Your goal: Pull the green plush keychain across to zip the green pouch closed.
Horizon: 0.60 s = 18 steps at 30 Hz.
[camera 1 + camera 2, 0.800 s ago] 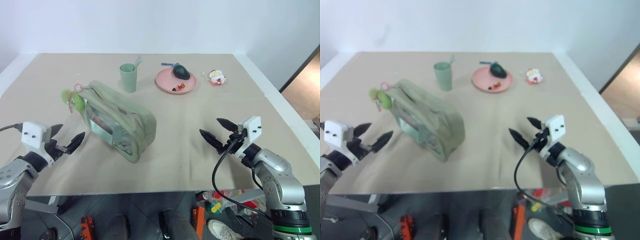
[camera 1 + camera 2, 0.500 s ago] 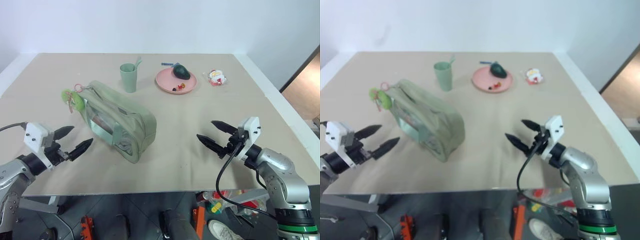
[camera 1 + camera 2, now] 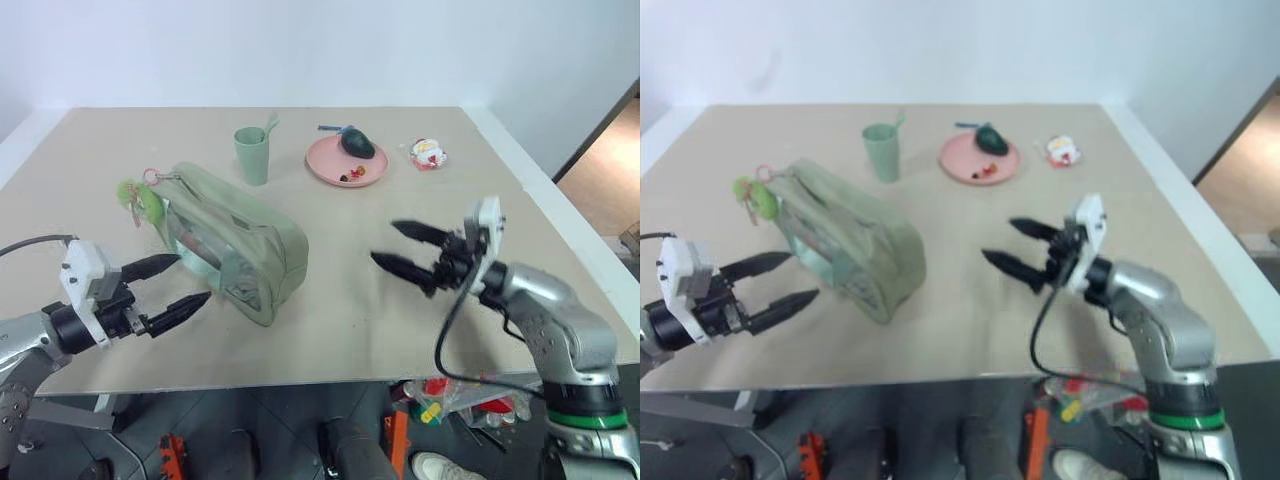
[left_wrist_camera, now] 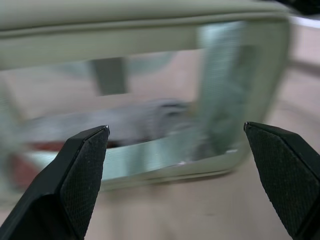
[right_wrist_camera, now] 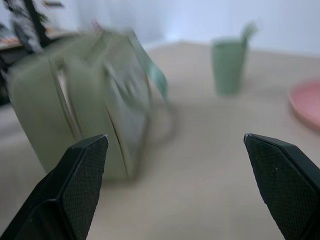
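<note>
- Green pouch (image 3: 235, 240) lies on the tan table (image 3: 420, 200) between both pincers; neither touches it.
- Left gripper (image 3: 168, 288), nearest, hangs with its black fingers spread wide and holding nothing, aimed at the pouch's clear window panel, just short of it.
- Right gripper (image 3: 405, 250) hovers equally wide and empty off the pouch's near end, well apart from it.
- Green plush keychain (image 3: 137, 198) sits at the pouch's far end, beyond the left gripper and farthest from the right one (the pink loop shows just behind it).
- Judgement: the reach is only starting. One pincer should pin the pouch body at the end away from the keychain while the other closes on the plush ring itself and draws along the zipper line, not upward.
- Farther off stand a pale green cup (image 3: 252, 155) and a pink plate (image 3: 347, 165), clear of the work.
</note>
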Available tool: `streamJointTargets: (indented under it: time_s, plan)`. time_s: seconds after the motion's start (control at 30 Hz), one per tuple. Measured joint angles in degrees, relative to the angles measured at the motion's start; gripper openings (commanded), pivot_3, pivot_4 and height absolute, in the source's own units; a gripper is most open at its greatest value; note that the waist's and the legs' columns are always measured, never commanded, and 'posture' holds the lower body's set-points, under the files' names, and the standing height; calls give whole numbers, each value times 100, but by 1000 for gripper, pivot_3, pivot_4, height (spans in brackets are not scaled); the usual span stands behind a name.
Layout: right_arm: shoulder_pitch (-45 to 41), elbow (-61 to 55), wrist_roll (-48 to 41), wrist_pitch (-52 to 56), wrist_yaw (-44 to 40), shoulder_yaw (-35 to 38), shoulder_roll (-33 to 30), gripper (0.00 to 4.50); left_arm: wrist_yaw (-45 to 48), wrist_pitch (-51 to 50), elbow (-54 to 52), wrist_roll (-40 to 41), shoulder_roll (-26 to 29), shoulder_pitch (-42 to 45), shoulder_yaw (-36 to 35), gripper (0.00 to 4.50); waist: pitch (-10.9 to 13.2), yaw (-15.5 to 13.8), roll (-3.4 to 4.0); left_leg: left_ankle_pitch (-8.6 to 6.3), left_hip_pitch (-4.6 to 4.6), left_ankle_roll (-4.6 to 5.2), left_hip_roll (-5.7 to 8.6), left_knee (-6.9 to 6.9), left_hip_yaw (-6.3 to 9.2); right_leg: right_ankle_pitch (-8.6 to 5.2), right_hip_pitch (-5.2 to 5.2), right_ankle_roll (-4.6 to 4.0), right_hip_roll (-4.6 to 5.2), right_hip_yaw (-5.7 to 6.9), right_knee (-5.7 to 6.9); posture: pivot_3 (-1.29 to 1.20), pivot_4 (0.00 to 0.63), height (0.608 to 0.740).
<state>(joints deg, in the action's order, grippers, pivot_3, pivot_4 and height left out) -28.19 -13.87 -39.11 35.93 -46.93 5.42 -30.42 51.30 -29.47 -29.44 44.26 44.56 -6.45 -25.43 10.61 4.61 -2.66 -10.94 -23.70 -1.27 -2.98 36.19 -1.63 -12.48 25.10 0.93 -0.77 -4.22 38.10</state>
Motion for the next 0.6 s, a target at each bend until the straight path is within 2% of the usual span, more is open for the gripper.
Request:
streamJointTargets:
  time_s: [0.1, 0.27, 0.47, 0.6]
  plan:
    - [-667, -5, 1, 257, 178, -542, 453, 4497, 85, -220, -346, 256, 172, -17, 57, 4466, 0, -5, 0, 0, -6, 0, -6, -2, 4, -2, 6, -11, -6, 6, 2, 0, 150, 740]
    - [-740, 223, 162, 369, 178, -1103, 784, 4497, 4, -319, -446, 360, 175, -1, 89, 4466, -1, -56, -1, -2, -43, -2, 1, 1, 3, -7, 24, 5, 6, 10, -2, 0, 150, 740]
    - [-832, 664, 423, 348, 221, -1249, 999, 2760, -142, -359, -745, 464, 175, -23, 99, 4500, -1, -49, -1, -5, -45, -8, -1, 10, 5, -6, 23, 6, 4, 11, -1, 0, 150, 740]
    - [-851, 826, 548, 233, 183, -1256, 1102, 1301, -228, -360, -766, 451, 175, -42, 98, 4500, -1, -48, -1, -5, -40, -7, -4, 11, 7, -4, 22, -3, 0, 14, 1, 0, 150, 740]
